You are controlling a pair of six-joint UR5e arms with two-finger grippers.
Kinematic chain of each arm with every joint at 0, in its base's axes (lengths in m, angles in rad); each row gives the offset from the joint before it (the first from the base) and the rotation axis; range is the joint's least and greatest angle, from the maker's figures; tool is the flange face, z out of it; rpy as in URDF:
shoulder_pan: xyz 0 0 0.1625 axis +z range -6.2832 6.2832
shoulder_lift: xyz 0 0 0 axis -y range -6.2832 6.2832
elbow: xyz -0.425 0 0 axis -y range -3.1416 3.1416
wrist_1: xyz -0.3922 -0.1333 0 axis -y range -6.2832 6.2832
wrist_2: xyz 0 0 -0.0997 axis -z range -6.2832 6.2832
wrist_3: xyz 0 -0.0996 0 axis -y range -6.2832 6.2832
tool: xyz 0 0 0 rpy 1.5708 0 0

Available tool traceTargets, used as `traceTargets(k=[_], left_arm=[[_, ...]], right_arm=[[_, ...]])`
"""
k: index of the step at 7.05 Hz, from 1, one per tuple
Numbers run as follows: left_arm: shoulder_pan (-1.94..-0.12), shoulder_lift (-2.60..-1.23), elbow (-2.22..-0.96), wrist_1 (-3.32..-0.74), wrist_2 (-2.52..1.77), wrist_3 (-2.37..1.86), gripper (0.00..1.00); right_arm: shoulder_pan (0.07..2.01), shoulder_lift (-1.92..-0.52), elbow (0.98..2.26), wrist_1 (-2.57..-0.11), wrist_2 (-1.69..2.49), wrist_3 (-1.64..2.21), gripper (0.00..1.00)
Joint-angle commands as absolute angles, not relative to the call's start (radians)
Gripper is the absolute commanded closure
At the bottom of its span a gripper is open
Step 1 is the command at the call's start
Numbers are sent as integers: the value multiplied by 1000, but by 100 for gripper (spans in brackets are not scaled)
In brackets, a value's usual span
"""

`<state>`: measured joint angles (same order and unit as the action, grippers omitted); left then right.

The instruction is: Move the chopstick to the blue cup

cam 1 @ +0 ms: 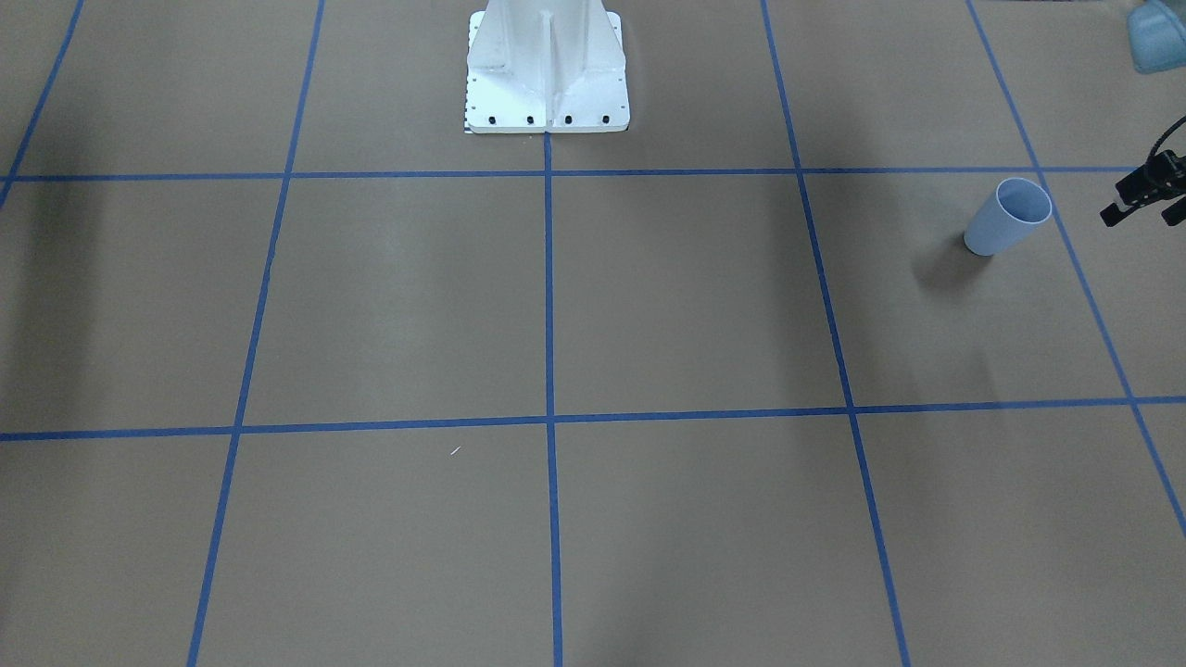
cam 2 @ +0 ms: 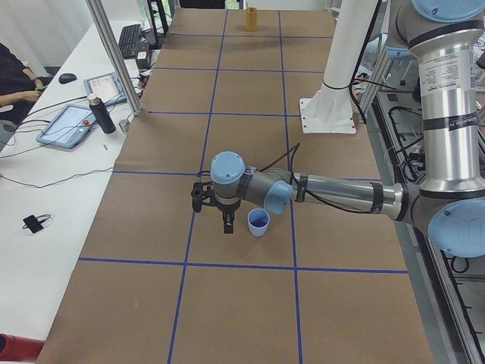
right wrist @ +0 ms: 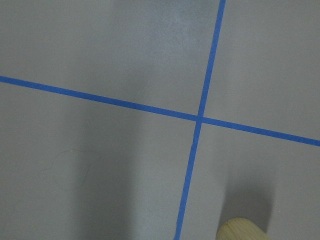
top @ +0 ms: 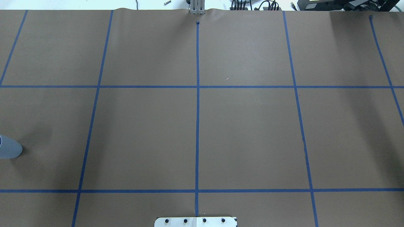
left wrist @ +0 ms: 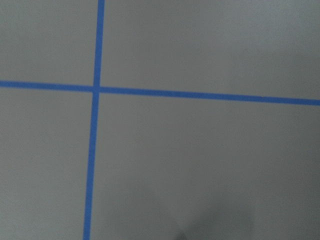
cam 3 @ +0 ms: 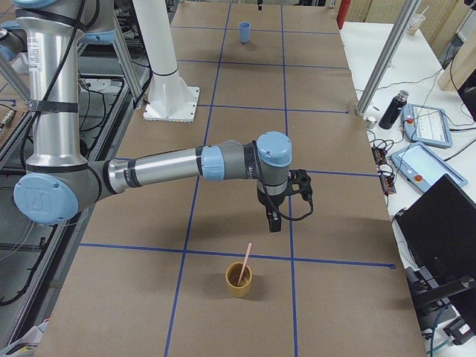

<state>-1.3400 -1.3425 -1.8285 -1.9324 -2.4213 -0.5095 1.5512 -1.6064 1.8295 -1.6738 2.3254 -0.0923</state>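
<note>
The blue cup (cam 1: 1008,218) stands upright on the brown table near my left side. It also shows at the left edge of the overhead view (top: 9,150), in the left view (cam 2: 258,222), and far off in the right view (cam 3: 244,31). My left gripper (cam 1: 1140,220) hangs just beside the cup, cut by the frame edge, its two dark fingers apart and empty. It also shows in the left view (cam 2: 226,226). A pale pink chopstick (cam 3: 246,259) stands in a tan cup (cam 3: 239,280). My right gripper (cam 3: 274,222) hovers just behind that cup. It is open.
The tan cup's base shows at the bottom of the right wrist view (right wrist: 241,230), and the cup shows far off in the left view (cam 2: 251,18). Blue tape lines grid the table. The white post stands midway along the table's long edge. A side desk holds tablets and a bottle (cam 3: 390,110).
</note>
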Motion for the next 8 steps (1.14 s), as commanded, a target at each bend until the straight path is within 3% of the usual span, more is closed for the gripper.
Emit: traceTargets(k=[1, 8], left_arm=[[-1249, -1261, -1827, -2039, -2398, -552, 2], [-1132, -1261, -1781, -2039, -2399, -555, 2]], right_arm=[[1551, -1606, 1832, -1675, 2377, -89, 0], [1551, -1605, 1832, -1706, 2418, -46, 0]])
